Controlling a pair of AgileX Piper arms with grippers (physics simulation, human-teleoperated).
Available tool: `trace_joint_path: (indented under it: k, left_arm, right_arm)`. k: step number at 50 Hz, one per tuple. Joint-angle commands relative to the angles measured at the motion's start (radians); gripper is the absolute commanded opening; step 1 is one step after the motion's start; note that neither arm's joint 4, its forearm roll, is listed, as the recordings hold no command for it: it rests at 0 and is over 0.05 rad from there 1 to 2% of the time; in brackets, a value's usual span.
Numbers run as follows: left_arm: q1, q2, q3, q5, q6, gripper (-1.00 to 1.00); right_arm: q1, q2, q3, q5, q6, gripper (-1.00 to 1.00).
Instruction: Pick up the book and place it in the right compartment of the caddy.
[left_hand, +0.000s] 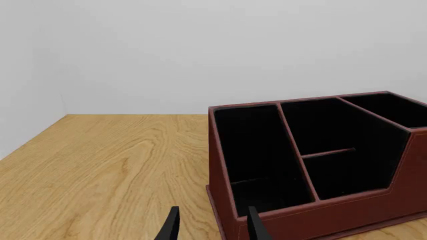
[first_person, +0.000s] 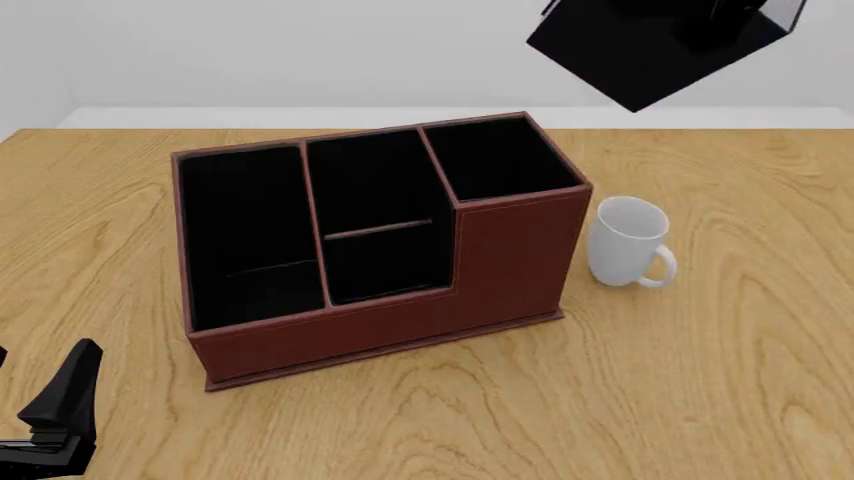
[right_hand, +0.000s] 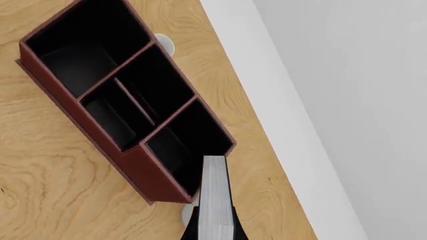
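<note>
Front view: caddy sits mid-table, angled, its taller end toward 2 o'clock. Right compartment holds nothing; the middle section with the shelf divider and the long low section likewise show only black lining.

Book is in the air at 1 o'clock from the caddy, tilted, black cover facing the camera, well above the table. Right wrist view: right gripper clamps the book by its covers, white page edges showing between the fingers, with the caddy far below.

White mug stands upright just beside the caddy's tall end, at 3 o'clock, handle to the right.

Left gripper hovers low near the caddy's low end at 7 o'clock, fingers parted narrowly, holding nothing.
</note>
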Motion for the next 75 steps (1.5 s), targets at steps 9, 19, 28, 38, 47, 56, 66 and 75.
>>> trace_joint_path:
  k: [9,19,28,38,47,56,66,75]
  left_arm:
    - [0.0,0.0,0.0,0.0,0.0,1.0]
    - [0.0,0.0,0.0,0.0,0.0,1.0]
    - [0.0,0.0,0.0,0.0,0.0,1.0]
    - [0.0,0.0,0.0,0.0,0.0,1.0]
    - [0.0,0.0,0.0,0.0,0.0,1.0]
    - [0.0,0.0,0.0,0.0,0.0,1.0]
    - [0.0,0.0,0.0,0.0,0.0,1.0]
    - [0.0,0.0,0.0,0.0,0.0,1.0]
  right_arm:
    - [0.058,0.105,-0.124,0.0,0.073,-1.0]
    - [0.053,0.147,-0.168,0.0,0.089,-1.0]
    - [0.071,0.189,-0.191,0.0,0.128,-1.0]
    - [0.073,0.224,-0.208,0.0,0.157,-1.0]
    - [0.079,0.256,-0.22,0.0,0.188,-1.0]
    - [0.076,0.289,-0.242,0.0,0.204,-1.0]
    - [0.071,0.316,-0.258,0.0,0.223,-1.0]
    - [0.067,0.346,-0.258,0.0,0.241,-1.0]
